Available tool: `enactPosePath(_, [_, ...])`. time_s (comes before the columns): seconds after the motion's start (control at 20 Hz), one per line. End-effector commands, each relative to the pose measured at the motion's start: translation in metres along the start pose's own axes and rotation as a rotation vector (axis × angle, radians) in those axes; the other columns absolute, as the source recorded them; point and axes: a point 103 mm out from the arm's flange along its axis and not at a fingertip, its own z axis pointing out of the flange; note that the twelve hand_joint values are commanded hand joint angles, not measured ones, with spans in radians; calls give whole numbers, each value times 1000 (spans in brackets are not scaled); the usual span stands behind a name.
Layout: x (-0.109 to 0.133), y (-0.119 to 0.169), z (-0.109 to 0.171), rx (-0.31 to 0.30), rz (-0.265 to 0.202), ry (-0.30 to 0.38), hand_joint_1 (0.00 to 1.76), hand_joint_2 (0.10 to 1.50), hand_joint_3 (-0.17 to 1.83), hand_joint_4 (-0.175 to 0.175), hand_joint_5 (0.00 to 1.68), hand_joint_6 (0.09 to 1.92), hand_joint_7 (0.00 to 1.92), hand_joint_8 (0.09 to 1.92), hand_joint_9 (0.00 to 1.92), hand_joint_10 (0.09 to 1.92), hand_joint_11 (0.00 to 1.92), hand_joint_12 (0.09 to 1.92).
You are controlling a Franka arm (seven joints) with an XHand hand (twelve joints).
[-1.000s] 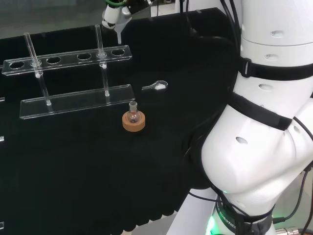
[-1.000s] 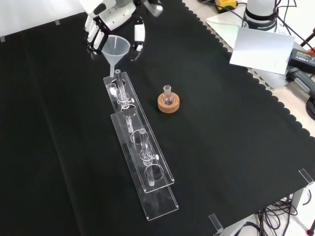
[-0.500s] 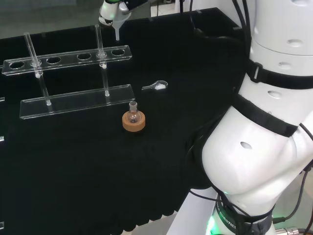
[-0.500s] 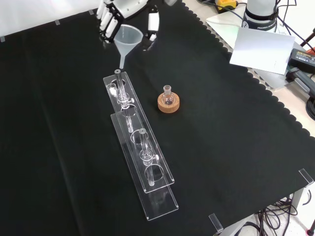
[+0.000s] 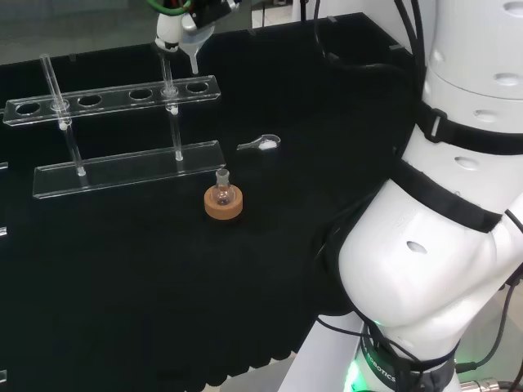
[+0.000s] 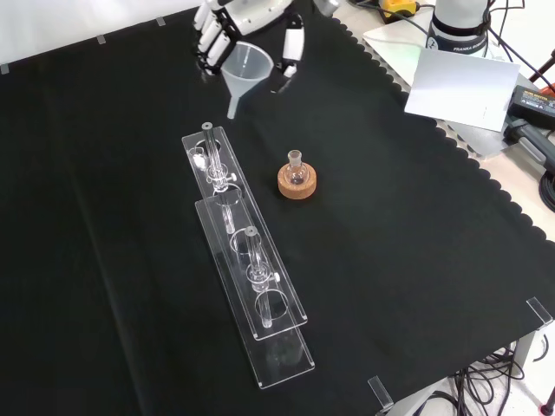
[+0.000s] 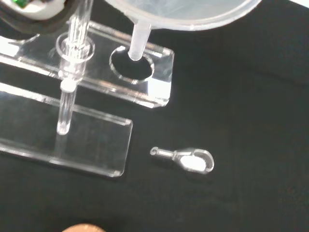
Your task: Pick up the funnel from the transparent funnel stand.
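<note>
Funnel (image 6: 245,68) hangs in the air, pinched between the curled fingers and thumb of the hand (image 6: 247,19), its spout above the far end of the transparent funnel stand (image 6: 247,260) on the table (image 6: 416,260).

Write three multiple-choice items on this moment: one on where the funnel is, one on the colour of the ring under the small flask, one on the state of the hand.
1. Where is the funnel?
A. Seated in the stand
B. Held above the stand's end
C. Lying on the cloth

2. What colour is the ring under the small flask?
A. Cork brown
B. Red
C. Blue

3. How is the hand?
A. Open, away from the funnel
B. Shut on nothing
C. Shut on the funnel

Key: B, the stem hangs clear of the stand's end hole in the wrist view; A, the front view shows brown; C, fingers curl round the cone.
</note>
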Motion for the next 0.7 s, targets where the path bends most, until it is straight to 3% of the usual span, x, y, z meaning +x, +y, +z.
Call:
enactPosePath(0.05, [13,-42,36,61,-40,36,821,775,515,36,753,473,646,598,980,401,739,1248])
enactPosePath(0.2, [9,-44,47,82,-66,39,822,775,516,36,752,477,647,598,981,399,739,1248])
enactPosePath(0.5, [2,-50,69,100,-55,58,823,774,518,36,751,484,648,598,984,395,739,1248])
enactPosePath(0.6, [-6,-51,77,98,-73,73,823,774,518,36,751,486,648,598,984,394,739,1248])
enactPosePath(0.7, [-1,-55,84,111,-36,68,823,774,519,36,750,489,648,598,985,393,739,1248])
